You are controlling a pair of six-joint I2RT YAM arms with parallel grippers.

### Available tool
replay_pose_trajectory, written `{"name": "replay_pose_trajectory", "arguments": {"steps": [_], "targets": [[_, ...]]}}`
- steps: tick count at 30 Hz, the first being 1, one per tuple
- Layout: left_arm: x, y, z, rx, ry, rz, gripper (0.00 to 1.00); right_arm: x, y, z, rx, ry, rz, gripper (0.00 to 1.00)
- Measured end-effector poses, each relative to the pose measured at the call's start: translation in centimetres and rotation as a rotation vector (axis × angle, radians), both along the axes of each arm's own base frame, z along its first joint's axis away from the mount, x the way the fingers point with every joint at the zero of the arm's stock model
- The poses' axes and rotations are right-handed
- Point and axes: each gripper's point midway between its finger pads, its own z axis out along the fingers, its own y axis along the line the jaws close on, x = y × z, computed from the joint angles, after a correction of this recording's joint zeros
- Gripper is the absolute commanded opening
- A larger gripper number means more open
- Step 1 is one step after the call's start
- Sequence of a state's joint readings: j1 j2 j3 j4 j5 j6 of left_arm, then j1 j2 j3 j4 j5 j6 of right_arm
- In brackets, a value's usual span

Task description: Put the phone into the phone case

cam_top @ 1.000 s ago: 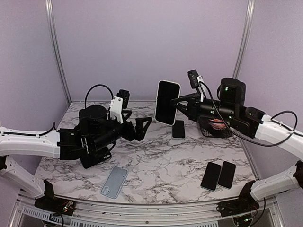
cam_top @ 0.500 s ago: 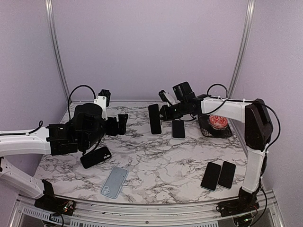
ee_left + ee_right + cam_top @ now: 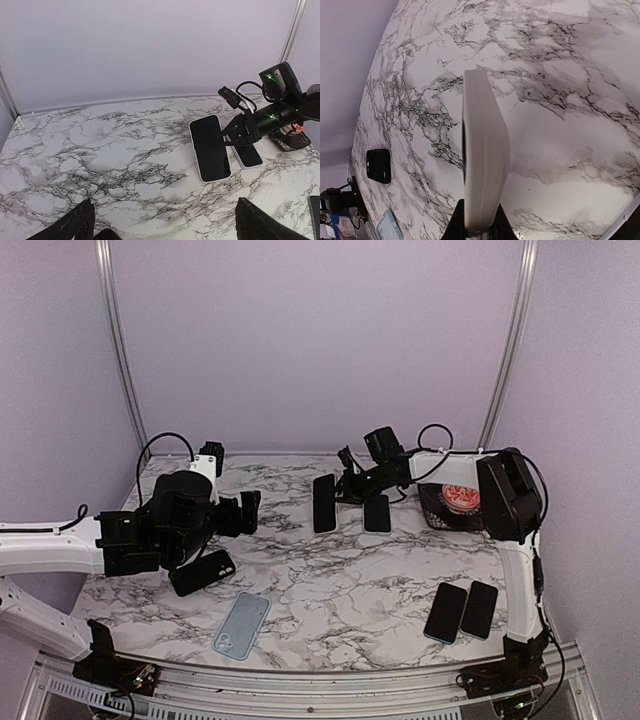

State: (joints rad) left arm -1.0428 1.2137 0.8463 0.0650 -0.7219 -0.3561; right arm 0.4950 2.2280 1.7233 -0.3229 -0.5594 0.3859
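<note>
At the 9 o'clock side of the marble table [image 3: 330, 590], I am hanging the left gripper [image 3: 246, 512] over the surface with its fingers spread wide and nothing between them. Just under that arm a black slab [image 3: 203, 572] is lying flat; I cannot tell whether it is a phone or a cover. Towards 7 o'clock the pale blue case [image 3: 242, 625] is lying near the front edge, apart from both arms and, as far as I can judge, with no phone in it.

At about 12 o'clock I am gripping the phone [image 3: 324, 503] in the right gripper [image 3: 345, 487]. Its fingers are clenched on the white rim, so the phone is tilting up with its dark screen facing the left arm. Whether its lower end is touching the marble I cannot tell. A second phone [image 3: 377, 512] is lying flat just beside it, a basket [image 3: 455, 510] is sitting towards 2 o'clock, and two more phones [image 3: 445, 612] are lying side by side at 5 o'clock.

By my reckoning the task is nearly done. The phone is in hand, and it is already seated in its white case. I am judging that laying it down and letting go are still to come.
</note>
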Motion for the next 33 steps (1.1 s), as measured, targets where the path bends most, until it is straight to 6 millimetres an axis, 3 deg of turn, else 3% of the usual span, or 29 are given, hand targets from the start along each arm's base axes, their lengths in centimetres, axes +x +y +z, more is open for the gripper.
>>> {"name": "replay_pose_trajectory", "arguments": {"steps": [5, 9, 13, 15, 19, 23, 27, 29, 33], "targets": [[-0.2, 0.9, -0.7, -0.015, 0.003, 0.016, 0.99, 1.1, -0.9, -0.8, 0.005, 0.039, -0.021, 0.09], [-0.2, 1.4, -0.7, -0.022, 0.000, 0.029, 0.99, 1.7, -1.2, -1.3, -0.005, 0.044, -0.027, 0.23], [-0.1, 1.7, -0.9, -0.030, 0.004, 0.045, 0.99, 2.8, -2.8, -3.4, -0.083, 0.036, -0.078, 0.29], [0.0, 1.5, -1.6, -0.036, 0.021, 0.050, 0.94, 3.1, -3.8, -4.5, -0.126, 0.042, -0.107, 0.29], [0.1, 0.3, -5.0, -0.024, 0.102, 0.034, 0.81, 3.6, -4.8, -5.4, -0.184, 0.028, -0.136, 0.32], [-1.1, -0.2, -9.8, 0.040, 0.221, 0.007, 0.81, 4.0, -5.9, -5.7, -0.244, -0.004, -0.159, 0.49], [-3.0, 0.1, -12.3, 0.083, 0.308, 0.005, 0.82, 3.8, -6.8, -4.9, -0.326, -0.059, -0.174, 0.50], [-4.0, 0.5, -13.3, 0.107, 0.350, 0.015, 0.77, 3.5, -7.2, -3.7, -0.368, -0.096, -0.178, 0.50], [-6.4, 1.2, -15.8, 0.151, 0.464, 0.018, 0.63, 2.1, -6.4, 0.5, -0.413, -0.205, -0.156, 0.50]]}}
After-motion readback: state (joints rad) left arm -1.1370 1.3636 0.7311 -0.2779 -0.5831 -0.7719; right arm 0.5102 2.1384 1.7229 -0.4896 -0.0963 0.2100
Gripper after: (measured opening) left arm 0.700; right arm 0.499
